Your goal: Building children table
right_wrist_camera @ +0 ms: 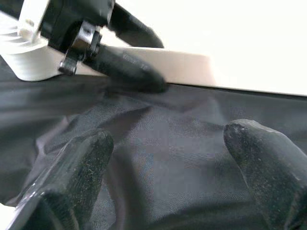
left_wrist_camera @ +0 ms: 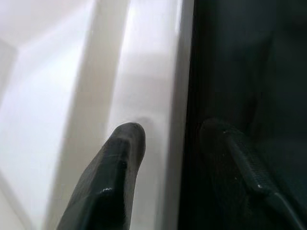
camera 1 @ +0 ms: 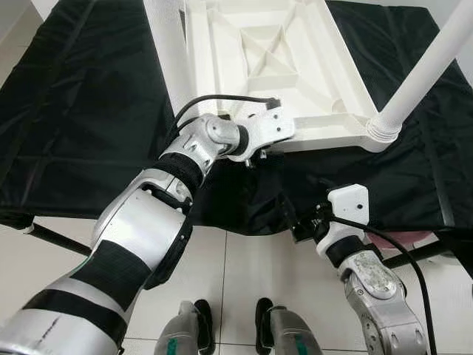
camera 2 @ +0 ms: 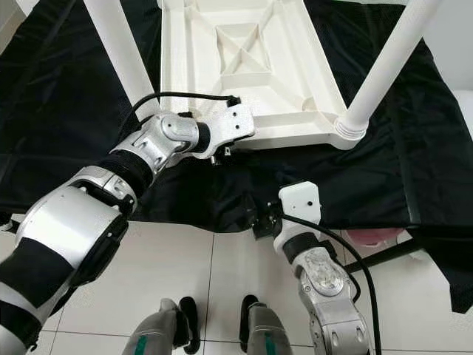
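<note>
1. L gripper (right_wrist_camera: pixel 129 52): I had it at the near rim of the tabletop (camera 2: pixel 251 66), on the near-left side. In the left wrist view one finger (left_wrist_camera: pixel 112 182) lay on the white rim and the other sat below on the dark side, so the rim ran between them. Judged it still open around that rim, prob. to steady the piece, though contact of the lower finger was hard to confirm.
2. Tabletop: white plastic, lying upside-down w/ ribbed underside up, resting on the black cloth (camera 2: pixel 66 96). Flipped that way so the leg sockets faced up for fitting.
3. Left leg (camera 2: pixel 118 52): white tube rising from the near-left corner of the tabletop; its base was hidden behind my L arm, so seating not confirmed.
4. R gripper (right_wrist_camera: pixel 163 167): held low at the near edge of the cloth, just below the tabletop's near rim, not touching it. Fingers spread apart w/ nothing between, only cloth ahead of them. Aimed toward the L gripper; judged it on standby to take the rim.
5. Right leg (camera 2: pixel 384 66): white tube standing in the ribbed collar at the near-right corner, tilted away to the right. Looked seated.
6. Pink item (camera 2: pixel 369 240): under the cloth edge at right, partly hidden; couldn't ID.
</note>
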### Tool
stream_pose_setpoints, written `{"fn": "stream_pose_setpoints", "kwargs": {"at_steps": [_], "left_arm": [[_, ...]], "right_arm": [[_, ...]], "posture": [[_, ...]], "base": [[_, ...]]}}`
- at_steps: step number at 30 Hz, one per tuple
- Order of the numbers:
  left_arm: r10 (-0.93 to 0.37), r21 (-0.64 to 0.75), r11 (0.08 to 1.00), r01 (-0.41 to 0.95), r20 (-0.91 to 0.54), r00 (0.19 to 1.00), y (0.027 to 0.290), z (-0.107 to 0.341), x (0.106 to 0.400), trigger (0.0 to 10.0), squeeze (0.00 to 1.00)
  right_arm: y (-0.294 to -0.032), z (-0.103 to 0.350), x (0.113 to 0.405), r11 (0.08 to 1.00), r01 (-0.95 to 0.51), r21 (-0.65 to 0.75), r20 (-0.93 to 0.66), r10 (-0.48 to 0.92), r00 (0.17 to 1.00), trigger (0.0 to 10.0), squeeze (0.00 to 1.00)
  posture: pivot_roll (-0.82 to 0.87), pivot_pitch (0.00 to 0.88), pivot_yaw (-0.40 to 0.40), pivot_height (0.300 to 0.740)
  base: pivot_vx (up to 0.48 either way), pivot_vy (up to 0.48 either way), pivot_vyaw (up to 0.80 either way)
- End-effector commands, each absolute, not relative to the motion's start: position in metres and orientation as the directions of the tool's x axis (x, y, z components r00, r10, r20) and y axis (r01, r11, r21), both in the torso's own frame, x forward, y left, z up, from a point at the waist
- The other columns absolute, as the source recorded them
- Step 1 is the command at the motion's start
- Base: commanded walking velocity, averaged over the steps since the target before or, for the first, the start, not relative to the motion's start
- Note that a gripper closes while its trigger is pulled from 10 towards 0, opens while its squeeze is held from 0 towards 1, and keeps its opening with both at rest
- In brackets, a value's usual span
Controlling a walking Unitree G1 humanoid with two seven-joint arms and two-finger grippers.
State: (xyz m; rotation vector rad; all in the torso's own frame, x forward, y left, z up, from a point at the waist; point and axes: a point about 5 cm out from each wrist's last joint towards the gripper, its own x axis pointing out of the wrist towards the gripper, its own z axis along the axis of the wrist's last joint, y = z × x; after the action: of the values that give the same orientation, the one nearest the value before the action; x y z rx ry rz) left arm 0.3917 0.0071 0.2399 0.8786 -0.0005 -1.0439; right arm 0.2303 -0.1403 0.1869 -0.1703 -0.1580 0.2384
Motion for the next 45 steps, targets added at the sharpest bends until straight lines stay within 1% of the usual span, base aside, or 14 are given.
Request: {"fn": "stream_pose_setpoints", "kwargs": {"at_steps": [1, 2, 3, 4, 10, 11, 12, 23, 25, 26, 28, 33, 43, 45], "left_arm": [[-0.694, 0.647, 0.270, 0.713, -0.383, 0.610, 0.014, 0.230, 0.396, 8.1, 0.00], [-0.678, 0.647, 0.288, 0.706, -0.383, 0.627, 0.016, 0.229, 0.397, 1.6, 0.00], [-0.678, 0.647, 0.288, 0.706, -0.383, 0.627, 0.016, 0.229, 0.397, 1.6, 0.00], [-0.669, 0.643, 0.293, 0.707, -0.391, 0.632, 0.017, 0.228, 0.398, 0.0, 0.00], [-0.646, 0.664, 0.231, 0.711, -0.442, 0.622, 0.021, 0.221, 0.397, 0.0, 0.00], [-0.642, 0.668, 0.204, 0.716, -0.460, 0.613, 0.021, 0.219, 0.396, 2.0, 0.00], [-0.645, 0.662, 0.191, 0.724, -0.472, 0.601, 0.021, 0.217, 0.396, 0.0, 0.00], [-0.694, 0.658, 0.181, 0.731, -0.441, 0.569, 0.017, 0.222, 0.393, 0.0, 0.00], [-0.838, 0.615, 0.168, 0.770, -0.322, 0.440, 0.005, 0.244, 0.386, 0.0, 0.00], [-0.838, 0.615, 0.168, 0.770, -0.322, 0.440, 0.005, 0.244, 0.386, 0.0, 0.00], [-0.951, 0.536, 0.113, 0.837, -0.186, 0.248, -0.002, 0.270, 0.375, 0.0, 0.00], [-0.983, 0.496, 0.074, 0.865, -0.109, 0.147, 0.000, 0.286, 0.371, 0.0, 0.00], [-0.994, 0.435, 0.089, 0.896, -0.015, 0.106, 0.003, 0.298, 0.371, 0.0, 0.00], [-0.998, 0.404, 0.069, 0.912, 0.016, 0.068, 0.001, 0.298, 0.369, 0.0, 0.00]], "right_arm": [[-0.139, 0.182, 0.229, 0.958, -0.228, -0.176, 0.120, 0.251, 0.960, 10.0, 0.00], [-0.138, 0.182, 0.229, 0.957, -0.230, -0.176, 0.120, 0.252, 0.960, 10.0, 0.00], [-0.138, 0.182, 0.229, 0.957, -0.230, -0.176, 0.120, 0.252, 0.960, 10.0, 0.00], [-0.138, 0.182, 0.229, 0.957, -0.230, -0.175, 0.121, 0.253, 0.960, 10.0, 0.00], [-0.138, 0.182, 0.229, 0.958, -0.229, -0.174, 0.123, 0.252, 0.960, 10.0, 0.00], [-0.138, 0.182, 0.229, 0.958, -0.230, -0.174, 0.123, 0.253, 0.960, 10.0, 0.00], [-0.137, 0.182, 0.230, 0.957, -0.231, -0.174, 0.124, 0.254, 0.959, 10.0, 0.00], [-0.137, 0.181, 0.229, 0.958, -0.229, -0.175, 0.127, 0.252, 0.959, 10.0, 0.00], [-0.138, 0.181, 0.229, 0.958, -0.227, -0.176, 0.126, 0.251, 0.960, 10.0, 0.00], [-0.138, 0.181, 0.229, 0.958, -0.227, -0.176, 0.126, 0.251, 0.960, 10.0, 0.00], [-0.138, 0.181, 0.229, 0.957, -0.228, -0.177, 0.126, 0.252, 0.959, 10.0, 0.00], [-0.138, 0.181, 0.230, 0.956, -0.231, -0.179, 0.127, 0.255, 0.958, 10.0, 0.00], [-0.138, 0.181, 0.230, 0.957, -0.228, -0.180, 0.127, 0.253, 0.959, 10.0, 0.00], [-0.148, 0.181, 0.235, 0.973, -0.130, -0.190, 0.129, 0.156, 0.979, 10.0, 0.00]], "posture": [[-0.15, 0.214, 0.060, 0.740], [-0.15, 0.213, 0.060, 0.740], [-0.15, 0.213, 0.060, 0.740], [-0.15, 0.211, 0.061, 0.740], [-0.15, 0.209, 0.062, 0.740], [-0.15, 0.208, 0.062, 0.740], [-0.15, 0.207, 0.063, 0.740], [-0.16, 0.198, 0.066, 0.740], [-0.16, 0.194, 0.062, 0.740], [-0.16, 0.194, 0.062, 0.740], [-0.16, 0.192, 0.060, 0.740], [-0.16, 0.191, 0.057, 0.740], [-0.16, 0.199, 0.058, 0.740], [-0.17, 0.201, 0.060, 0.740]], "base": [[0.000, 0.000, 0.00], [0.000, 0.000, 0.00], [0.000, 0.000, 0.00], [0.000, 0.000, 0.00], [0.000, 0.000, 0.00], [0.000, 0.000, 0.00], [0.000, 0.000, 0.00], [0.000, 0.000, 0.00], [0.000, 0.000, 0.00], [0.000, 0.000, 0.00], [0.000, 0.000, 0.00], [0.000, 0.000, 0.00], [0.000, 0.000, 0.00], [0.000, 0.000, 0.00]]}}
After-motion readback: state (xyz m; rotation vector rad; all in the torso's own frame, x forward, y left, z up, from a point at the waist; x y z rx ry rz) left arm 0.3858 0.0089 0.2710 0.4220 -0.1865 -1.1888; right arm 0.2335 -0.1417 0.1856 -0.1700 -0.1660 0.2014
